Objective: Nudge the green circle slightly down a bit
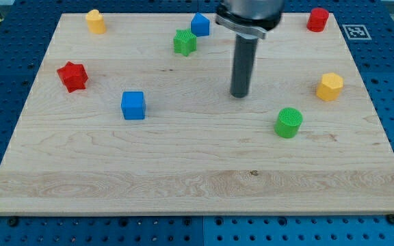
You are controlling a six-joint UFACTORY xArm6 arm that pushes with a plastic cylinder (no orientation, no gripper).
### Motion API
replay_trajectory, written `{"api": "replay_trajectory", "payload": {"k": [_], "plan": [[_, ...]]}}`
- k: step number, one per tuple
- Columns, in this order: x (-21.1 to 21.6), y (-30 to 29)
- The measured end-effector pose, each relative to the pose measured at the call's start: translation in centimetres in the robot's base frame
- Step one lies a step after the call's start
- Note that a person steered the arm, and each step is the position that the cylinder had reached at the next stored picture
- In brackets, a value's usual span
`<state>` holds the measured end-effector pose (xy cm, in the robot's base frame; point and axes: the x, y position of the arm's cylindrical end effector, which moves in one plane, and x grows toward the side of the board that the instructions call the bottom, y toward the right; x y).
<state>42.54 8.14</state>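
Observation:
The green circle [289,122] is a short green cylinder standing right of the board's middle. My tip [239,95] is the lower end of the dark rod; it rests on the board up and to the left of the green circle, a short gap apart, not touching it.
The wooden board [197,184] also carries a green star [185,42], a blue triangular block [200,24], a blue cube [133,105], a red star [72,76], a yellow block [96,21], a yellow hexagon [330,87] and a red cylinder [317,19].

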Motion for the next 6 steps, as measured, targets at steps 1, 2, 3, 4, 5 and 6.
{"api": "replay_trajectory", "payload": {"k": [1,2,3,4,5,6], "plan": [[2.4,3.8],[4.1,6.7],[4.4,7.5],[4.9,10.4],[6.9,11.4],[8.4,11.2]]}}
